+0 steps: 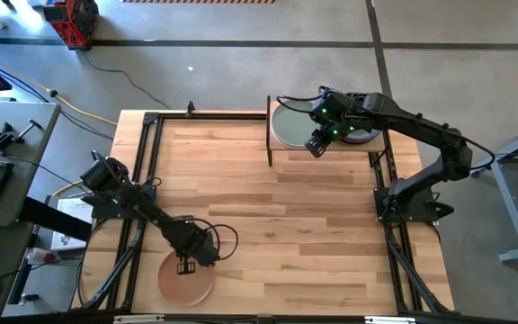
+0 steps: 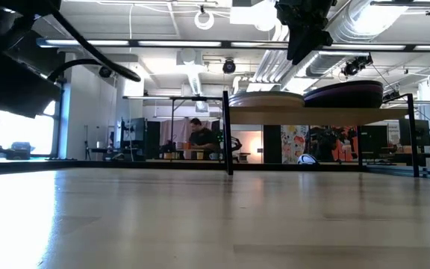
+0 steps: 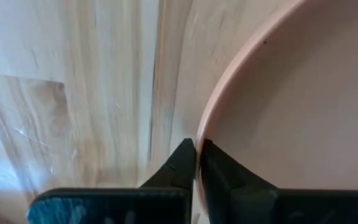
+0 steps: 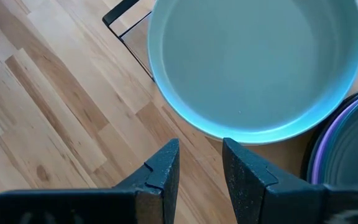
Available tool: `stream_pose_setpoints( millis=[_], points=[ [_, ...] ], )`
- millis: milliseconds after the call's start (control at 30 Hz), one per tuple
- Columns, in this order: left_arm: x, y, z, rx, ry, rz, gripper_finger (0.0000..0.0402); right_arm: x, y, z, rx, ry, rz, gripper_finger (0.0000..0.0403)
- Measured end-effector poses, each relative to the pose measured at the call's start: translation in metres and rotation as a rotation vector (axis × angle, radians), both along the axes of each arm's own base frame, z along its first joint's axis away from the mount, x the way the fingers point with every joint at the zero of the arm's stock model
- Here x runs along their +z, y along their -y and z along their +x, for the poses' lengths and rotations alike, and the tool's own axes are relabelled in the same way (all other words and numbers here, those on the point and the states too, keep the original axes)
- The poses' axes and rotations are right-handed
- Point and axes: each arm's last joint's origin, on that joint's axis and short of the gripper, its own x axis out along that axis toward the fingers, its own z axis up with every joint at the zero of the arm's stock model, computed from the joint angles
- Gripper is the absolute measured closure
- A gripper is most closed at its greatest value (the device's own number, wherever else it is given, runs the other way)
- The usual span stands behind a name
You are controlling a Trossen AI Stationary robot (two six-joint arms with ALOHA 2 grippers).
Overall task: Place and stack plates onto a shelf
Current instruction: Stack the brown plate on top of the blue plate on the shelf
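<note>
Visibly two shelf plates, one peach plate

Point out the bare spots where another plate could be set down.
The tabletop is bare from the peach plate, pinched by the left gripper, up to the shelf. The shelf is crowded: sage green plate, purple plate, right gripper above its edge.

- Round sage green matte plate on the light-wood shelf board, near its edge.
- Purple-rimmed plate just beside it.
- Right gripper, fingers apart, above the board.
</note>
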Motion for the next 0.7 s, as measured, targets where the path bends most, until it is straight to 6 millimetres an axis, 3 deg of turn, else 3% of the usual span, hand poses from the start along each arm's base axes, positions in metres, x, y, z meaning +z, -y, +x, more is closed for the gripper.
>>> stream_pose_setpoints(
  millis=[400,700],
  points=[
    [0.004,-0.008,0.001,0.018,0.006,0.038,0.0379,0.0,0.0,0.0,0.0,-0.003,0.001,0.0302],
    [0.005,-0.024,0.009,0.02,-0.015,0.016,0.0398,0.0,0.0,0.0,-0.001,-0.004,-0.001,0.0302]
  ],
)
